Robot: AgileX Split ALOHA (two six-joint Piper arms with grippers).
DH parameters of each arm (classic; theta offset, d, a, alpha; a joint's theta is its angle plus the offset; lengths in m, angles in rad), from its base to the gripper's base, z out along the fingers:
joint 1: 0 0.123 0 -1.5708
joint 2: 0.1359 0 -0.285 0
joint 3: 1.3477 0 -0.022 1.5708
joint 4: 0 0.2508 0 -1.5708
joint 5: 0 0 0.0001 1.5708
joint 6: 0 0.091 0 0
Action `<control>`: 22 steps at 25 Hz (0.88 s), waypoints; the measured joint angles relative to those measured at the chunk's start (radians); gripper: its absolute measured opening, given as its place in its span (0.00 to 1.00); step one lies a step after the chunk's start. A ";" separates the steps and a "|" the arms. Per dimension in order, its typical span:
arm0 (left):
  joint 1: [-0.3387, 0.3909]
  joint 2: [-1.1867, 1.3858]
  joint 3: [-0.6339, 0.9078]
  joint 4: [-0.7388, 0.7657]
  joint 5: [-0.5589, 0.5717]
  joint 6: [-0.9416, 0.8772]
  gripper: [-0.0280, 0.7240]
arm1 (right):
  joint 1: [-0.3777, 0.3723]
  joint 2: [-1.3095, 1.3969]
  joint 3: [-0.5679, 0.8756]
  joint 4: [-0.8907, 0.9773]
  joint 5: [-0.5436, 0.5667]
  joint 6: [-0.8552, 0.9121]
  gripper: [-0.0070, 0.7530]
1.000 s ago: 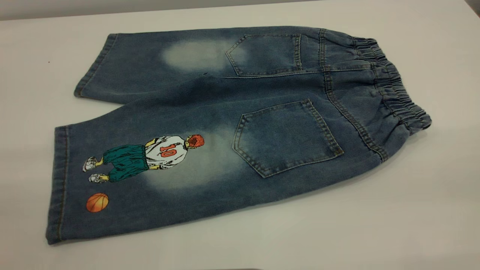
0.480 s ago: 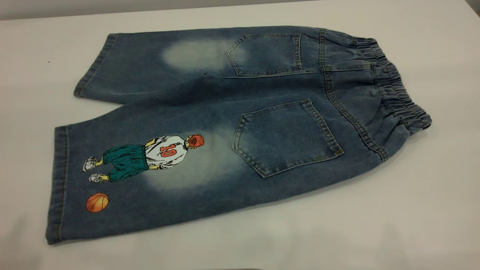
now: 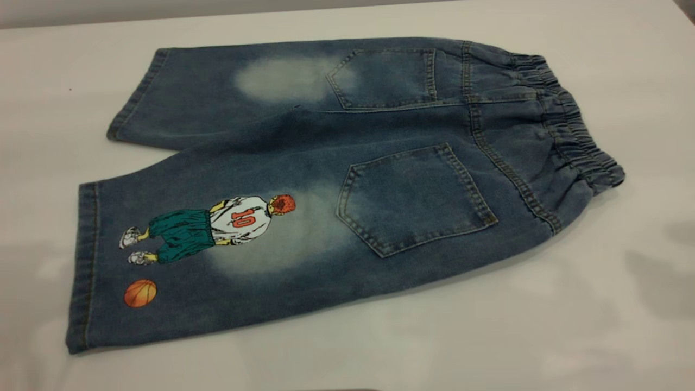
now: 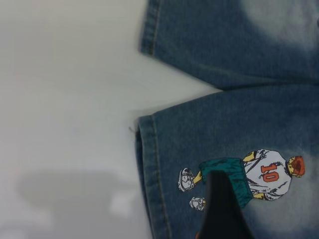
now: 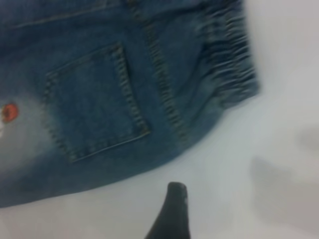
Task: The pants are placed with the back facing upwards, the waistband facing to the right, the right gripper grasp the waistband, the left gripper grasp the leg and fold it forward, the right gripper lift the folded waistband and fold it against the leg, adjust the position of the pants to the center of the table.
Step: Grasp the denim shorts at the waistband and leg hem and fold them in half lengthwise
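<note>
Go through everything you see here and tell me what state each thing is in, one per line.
pants: flat, unfolded, back up, not gripped
waistband: gathered, at the right end, on the table
near leg: spread flat, hem at the left
far leg: spread flat
table: bears the pants
left gripper: above the near leg
right gripper: above the table, off the pants

The pants were faded blue denim with pale bleached patches and tan stitching, printed with a red-haired player in a white number 10 shirt and green shorts, plus an orange basketball. The worktop was white.
</note>
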 joint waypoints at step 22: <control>0.000 0.105 -0.001 -0.156 -0.117 0.201 0.59 | 0.000 0.777 -0.041 1.169 -0.076 -1.131 0.80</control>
